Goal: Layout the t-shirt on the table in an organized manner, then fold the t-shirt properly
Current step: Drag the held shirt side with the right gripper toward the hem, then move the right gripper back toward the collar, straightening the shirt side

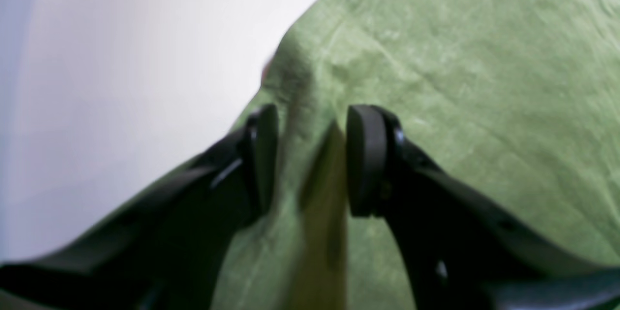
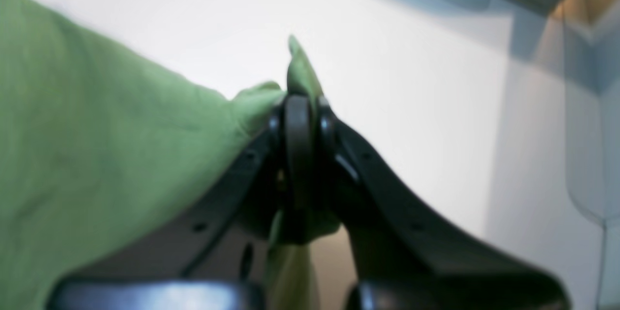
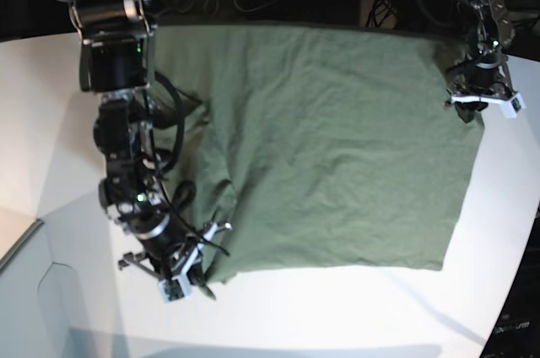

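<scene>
I am in the layout step: my right tool [image 2: 299, 106] pinches the t-shirt [image 3: 337, 155] corner, left tool [image 1: 310, 160] stands half-open astride a fold. Next, open right and let the corner go.

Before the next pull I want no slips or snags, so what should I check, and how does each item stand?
1. Right pincer shut on t-shirt corner: ok.
2. Left pincer gripping cloth: not ok, jaws apart, a ridge of cloth between them.
3. Shirt lying on the table: ok.
4. Shirt flat: not ok, bunched near the right arm.
5. Neckline visible: cannot tell.
</scene>
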Controlling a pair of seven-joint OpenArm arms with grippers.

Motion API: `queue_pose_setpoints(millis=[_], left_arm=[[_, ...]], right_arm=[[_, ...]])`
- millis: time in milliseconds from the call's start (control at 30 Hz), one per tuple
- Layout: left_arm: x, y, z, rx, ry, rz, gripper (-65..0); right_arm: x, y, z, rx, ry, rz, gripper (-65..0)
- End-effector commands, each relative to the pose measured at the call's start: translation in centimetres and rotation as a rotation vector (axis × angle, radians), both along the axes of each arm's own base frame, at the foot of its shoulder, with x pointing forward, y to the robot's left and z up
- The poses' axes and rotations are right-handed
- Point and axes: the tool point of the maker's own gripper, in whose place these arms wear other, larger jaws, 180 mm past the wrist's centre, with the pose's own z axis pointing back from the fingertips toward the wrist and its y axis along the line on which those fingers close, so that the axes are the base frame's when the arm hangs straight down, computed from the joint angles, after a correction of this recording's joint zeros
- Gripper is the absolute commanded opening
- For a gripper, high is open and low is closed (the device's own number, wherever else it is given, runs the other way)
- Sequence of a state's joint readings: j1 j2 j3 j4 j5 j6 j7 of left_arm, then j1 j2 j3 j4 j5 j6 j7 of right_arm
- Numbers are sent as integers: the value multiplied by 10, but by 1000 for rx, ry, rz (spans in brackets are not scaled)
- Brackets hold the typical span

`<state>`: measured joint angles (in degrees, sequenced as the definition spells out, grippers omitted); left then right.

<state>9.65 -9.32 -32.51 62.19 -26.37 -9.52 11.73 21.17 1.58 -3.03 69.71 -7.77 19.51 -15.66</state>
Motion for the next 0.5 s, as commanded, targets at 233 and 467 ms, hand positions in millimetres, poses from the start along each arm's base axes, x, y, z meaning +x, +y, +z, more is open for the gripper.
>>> queue_pose_setpoints(millis=[233,467], left_arm=[[-17,-6,-18,-38,101,-8,-412],[-15,-6,-17,-36,97,-9,-412]], right_arm=[[43,-18,5,-6,2,-20,-484],[37,-35,-1,-34,11,-39,-251]])
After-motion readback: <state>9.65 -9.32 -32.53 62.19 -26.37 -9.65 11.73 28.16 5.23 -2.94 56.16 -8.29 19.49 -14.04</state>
